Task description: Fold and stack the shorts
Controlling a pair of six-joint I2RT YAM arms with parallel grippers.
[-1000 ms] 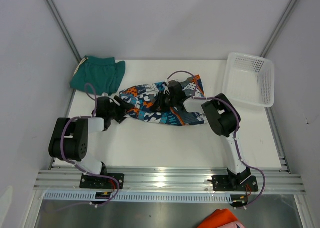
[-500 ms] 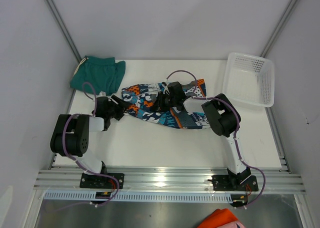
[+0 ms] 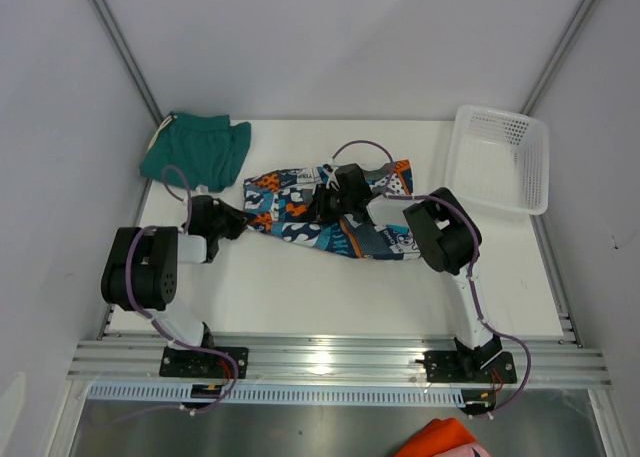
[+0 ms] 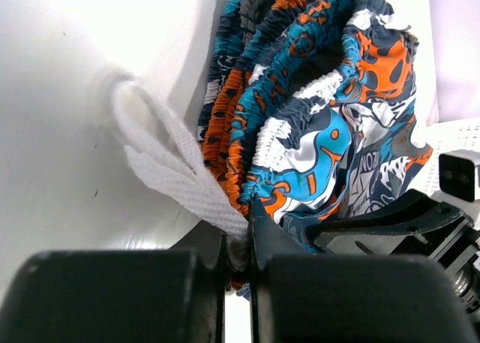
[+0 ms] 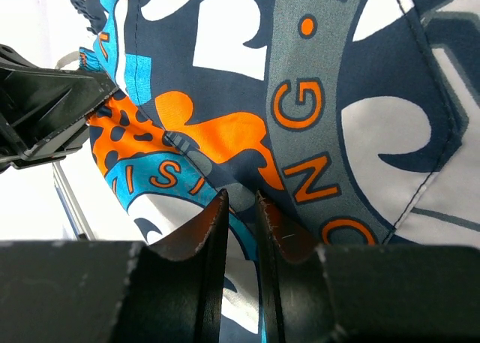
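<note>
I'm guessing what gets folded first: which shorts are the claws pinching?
The busy orange, blue, white and navy printed shorts in the middle: the left gripper and right gripper both pinch them. The plain teal-green shorts lie untouched, far left.

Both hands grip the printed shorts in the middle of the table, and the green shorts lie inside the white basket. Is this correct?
Not quite. The green shorts lie on the table at its far left corner, not inside the white basket; the top view shows it. Both the left hand and the right hand do grip the printed shorts.
</note>
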